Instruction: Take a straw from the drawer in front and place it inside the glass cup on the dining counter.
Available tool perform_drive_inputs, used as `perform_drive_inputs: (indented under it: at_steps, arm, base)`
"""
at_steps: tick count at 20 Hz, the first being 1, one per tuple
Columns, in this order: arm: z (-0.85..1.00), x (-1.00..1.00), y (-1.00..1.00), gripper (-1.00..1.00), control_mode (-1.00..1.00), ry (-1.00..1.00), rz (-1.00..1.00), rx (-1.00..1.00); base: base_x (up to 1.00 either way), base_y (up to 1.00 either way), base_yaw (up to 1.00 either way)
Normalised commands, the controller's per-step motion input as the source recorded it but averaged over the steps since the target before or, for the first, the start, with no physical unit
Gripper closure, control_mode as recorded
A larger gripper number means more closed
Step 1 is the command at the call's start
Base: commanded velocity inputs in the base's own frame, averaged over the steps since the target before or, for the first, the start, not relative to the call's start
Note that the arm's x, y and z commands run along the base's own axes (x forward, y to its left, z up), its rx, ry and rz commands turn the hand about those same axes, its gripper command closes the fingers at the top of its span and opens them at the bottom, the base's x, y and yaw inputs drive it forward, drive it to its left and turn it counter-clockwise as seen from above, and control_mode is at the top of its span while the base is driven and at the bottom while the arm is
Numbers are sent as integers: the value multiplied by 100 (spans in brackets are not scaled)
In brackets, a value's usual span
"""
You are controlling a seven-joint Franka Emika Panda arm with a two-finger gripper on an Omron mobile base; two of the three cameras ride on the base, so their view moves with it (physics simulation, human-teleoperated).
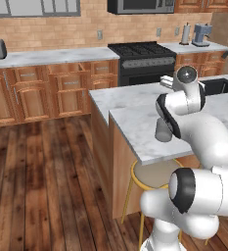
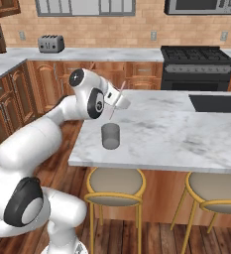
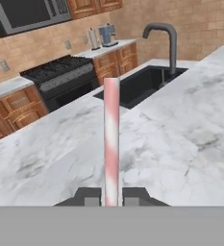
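Observation:
My gripper hovers over the left end of the dining counter, shut on the lower part of the straw. The thin pink straw rises straight up between my fingertips in the hand view. The glass cup, a small grey tumbler, stands on the marble just below and slightly left of the gripper, near the counter's front edge. In the left base view my arm partly hides the glass cup. A drawer in the far brown cabinets looks pulled out.
A black sink with a dark faucet is set into the counter's right side. Two yellow-legged stools stand under the overhang. The black stove and the toaster line the brick back wall.

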Motion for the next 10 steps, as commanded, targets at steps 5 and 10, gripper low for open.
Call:
perform_drive_inputs:
  at_steps: [5, 10]
  arm:
    - [-8, 0, 1, 100, -100, -10, 0, -8]
    - [-6, -9, 9, 100, -100, 0, 0, -7]
  base:
    - [0, 0, 0]
    - [0, 0, 0]
